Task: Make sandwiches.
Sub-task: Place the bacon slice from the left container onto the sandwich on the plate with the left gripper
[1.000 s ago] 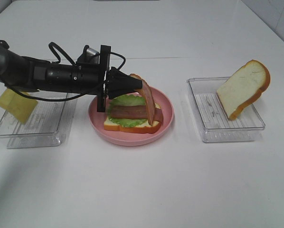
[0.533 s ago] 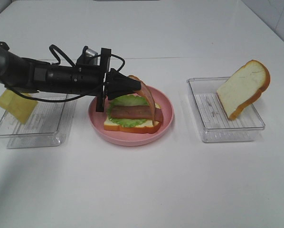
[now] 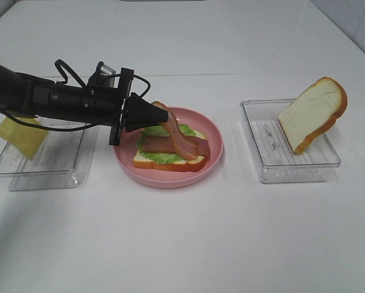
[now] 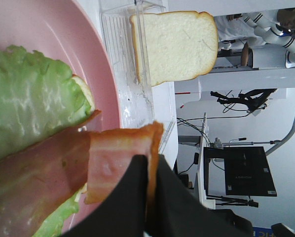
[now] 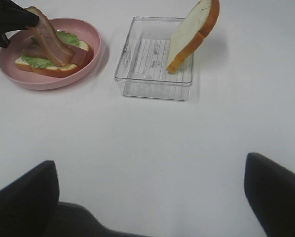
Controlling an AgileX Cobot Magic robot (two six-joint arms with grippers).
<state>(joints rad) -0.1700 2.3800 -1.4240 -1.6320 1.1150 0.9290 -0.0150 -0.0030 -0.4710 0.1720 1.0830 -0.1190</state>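
White-bread sandwich (image 3: pixel 170 161) is half built and sits on the pink plate (image 3: pixel 214 146) mid-table. Base slice at the bottom, lettuce (image 3: pixel 153 156) on it, one bacon strip (image 3: pixel 157 144) flat on the lettuce. A second bacon strip (image 3: pixel 177 135) runs diagonally over the stack, with its low end down on the sandwich's right side and its high end raised off it. That raised end is pinched in the left gripper (image 3: pixel 153 112). The left wrist view shows the black fingers (image 4: pixel 120 202) clamped together on the strip's tip, above lettuce and plate. The left arm comes in level from the left, passing over the left clear tray (image 3: pixel 48 168), where a yellow cheese square (image 3: pixel 21 135) leans at the tray's left end. Right of the plate and apart from it, the right clear tray (image 3: pixel 298 174) holds a bread slice (image 3: pixel 314 113) propped tilted in its far right corner. The right gripper (image 5: pixel 150 195) shows only in the right wrist view, fingers (image 5: pixel 24 197) spread wide apart, hanging over bare white table (image 3: pixel 182 244) on the near side of that tray.
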